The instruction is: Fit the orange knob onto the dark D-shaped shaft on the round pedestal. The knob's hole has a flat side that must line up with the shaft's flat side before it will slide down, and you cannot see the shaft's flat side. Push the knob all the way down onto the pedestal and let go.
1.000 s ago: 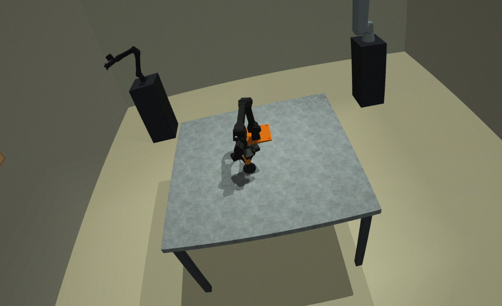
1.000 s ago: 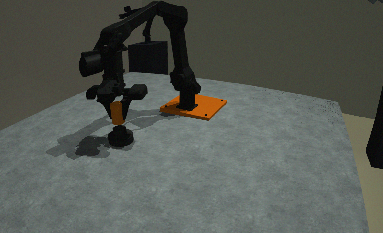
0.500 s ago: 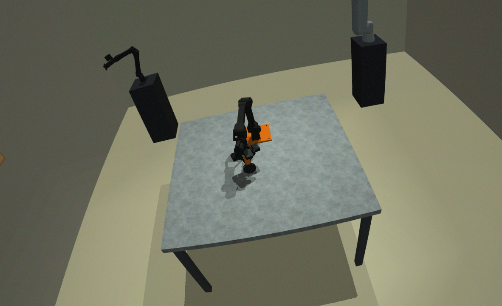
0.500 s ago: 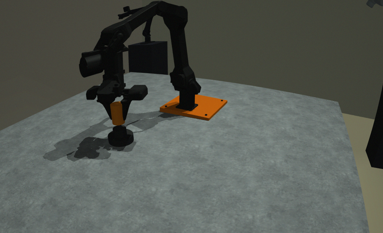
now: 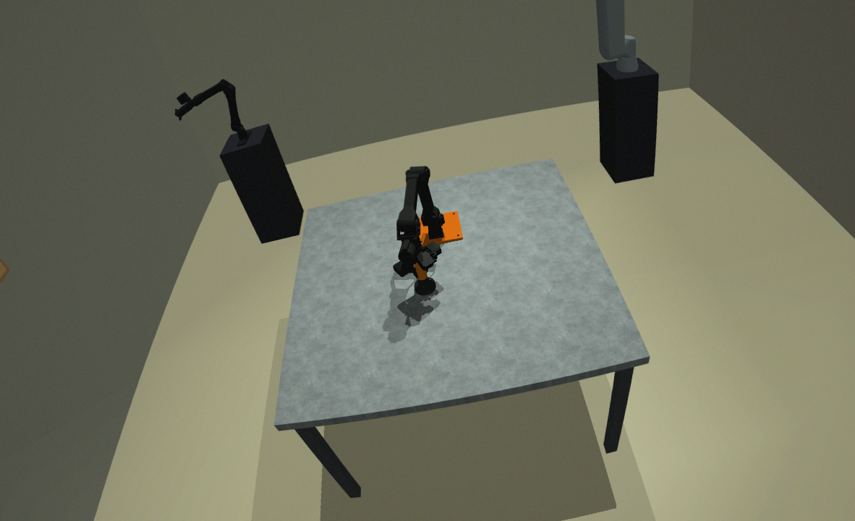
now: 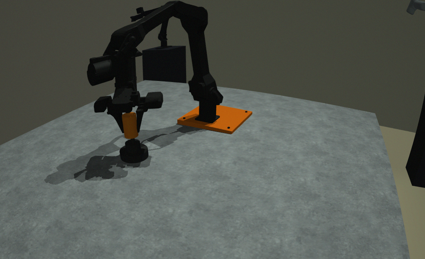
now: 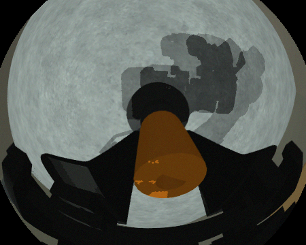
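The orange knob is an upright cylinder, tilted very slightly in the exterior view. My gripper is shut on it, one finger on each side. The round black pedestal stands on the table directly below the knob. In the exterior view the knob's lower end is just above the pedestal's raised collar, with a small dark bit of shaft in the gap. Whether the shaft's tip is inside the hole is hidden, and so are both flat sides.
The arm's orange base plate lies on the grey table behind the pedestal. The arm's shadow falls around the pedestal. Two dark stands with other arms are beyond the table.
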`<control>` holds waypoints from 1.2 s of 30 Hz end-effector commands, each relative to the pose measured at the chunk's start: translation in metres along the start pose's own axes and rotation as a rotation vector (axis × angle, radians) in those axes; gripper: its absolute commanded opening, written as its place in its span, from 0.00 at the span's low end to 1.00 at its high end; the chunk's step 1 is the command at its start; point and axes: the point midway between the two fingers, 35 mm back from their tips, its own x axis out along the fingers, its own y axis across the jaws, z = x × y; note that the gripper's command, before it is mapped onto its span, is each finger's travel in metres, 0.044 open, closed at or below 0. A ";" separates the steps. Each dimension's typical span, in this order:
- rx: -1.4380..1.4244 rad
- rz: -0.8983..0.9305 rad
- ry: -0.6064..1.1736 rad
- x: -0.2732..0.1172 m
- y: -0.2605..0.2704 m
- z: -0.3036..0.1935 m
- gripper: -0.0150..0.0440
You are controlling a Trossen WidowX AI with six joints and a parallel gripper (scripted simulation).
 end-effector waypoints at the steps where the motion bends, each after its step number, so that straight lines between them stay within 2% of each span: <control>1: -0.019 -0.004 -0.009 -0.002 -0.003 0.003 0.25; 24: -0.019 -0.004 -0.009 -0.002 -0.001 0.001 0.25; 31: -0.218 -0.005 -0.009 -0.003 0.002 -0.001 0.25; 36: -0.229 -0.005 -0.009 -0.002 0.002 -0.001 0.25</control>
